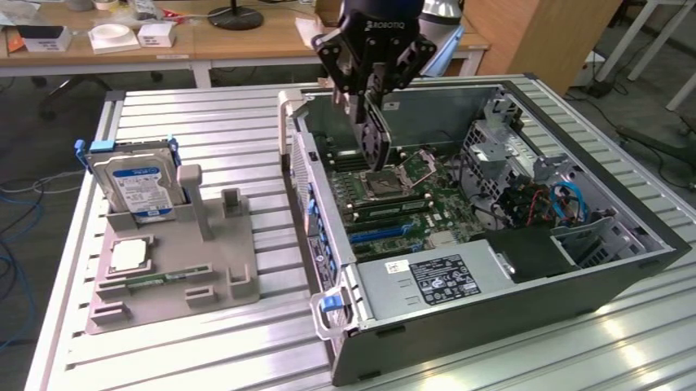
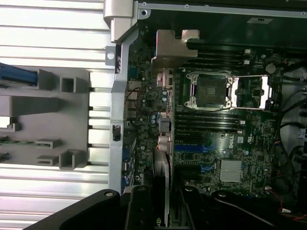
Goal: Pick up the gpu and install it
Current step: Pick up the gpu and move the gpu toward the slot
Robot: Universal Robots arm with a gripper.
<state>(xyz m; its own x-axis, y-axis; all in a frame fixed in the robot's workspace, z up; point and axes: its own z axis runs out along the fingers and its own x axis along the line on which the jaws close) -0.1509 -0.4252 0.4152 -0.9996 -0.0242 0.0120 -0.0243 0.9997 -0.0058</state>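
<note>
Gripping one gpu (image 1: pixel 377 145) (held upright), the single gripper (image 1: pixel 366 110) hangs over one open computer case (image 1: pixel 522 309).

Oblique overview; wrist top-down; shared motherboard (image 1: pixel 405 202)

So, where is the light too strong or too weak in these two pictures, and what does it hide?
Exterior view: light glares off the ribbed aluminium table at its near corner; the open grey computer case is evenly lit. Wrist view: the table's slats wash out to white, while the black gripper holding the thin flat gpu card is almost a silhouette.
</note>
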